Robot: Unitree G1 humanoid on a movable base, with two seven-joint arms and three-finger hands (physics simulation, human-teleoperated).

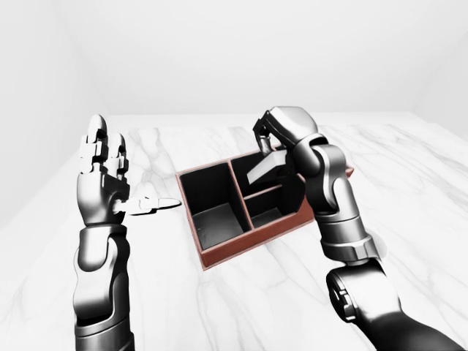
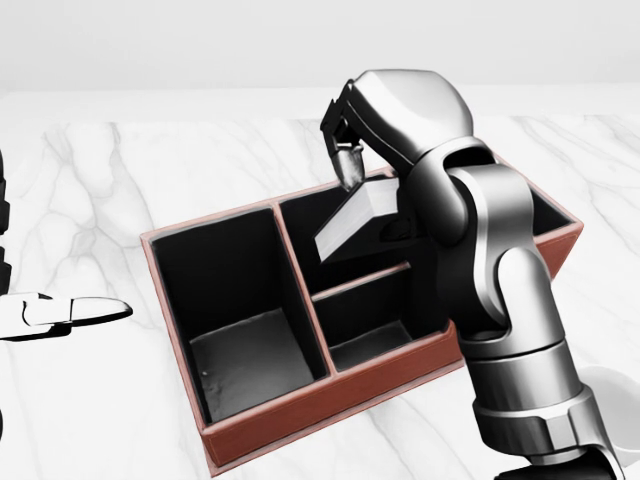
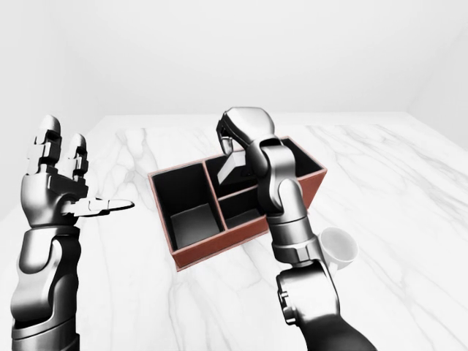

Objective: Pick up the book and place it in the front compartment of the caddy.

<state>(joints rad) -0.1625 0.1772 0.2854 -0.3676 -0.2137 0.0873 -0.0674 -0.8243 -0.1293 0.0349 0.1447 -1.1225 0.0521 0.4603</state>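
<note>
Head view: right hand (image 2: pixel 350 140) over the caddy (image 2: pixel 300 425), fingers pinching the upper edge of the book (image 2: pixel 355 222), which tilts at the upper middle compartment. No title or label legible on the book or caddy. Left hand (image 1: pixel 102 172) raised, fingers spread, well left of the caddy. White cup (image 3: pixel 338 247) on marble table (image 1: pixel 409 190).

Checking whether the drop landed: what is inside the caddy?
The caddy holds only the tilted book, at its upper-middle compartment under the right hand. The arm covers that compartment's right part.
</note>
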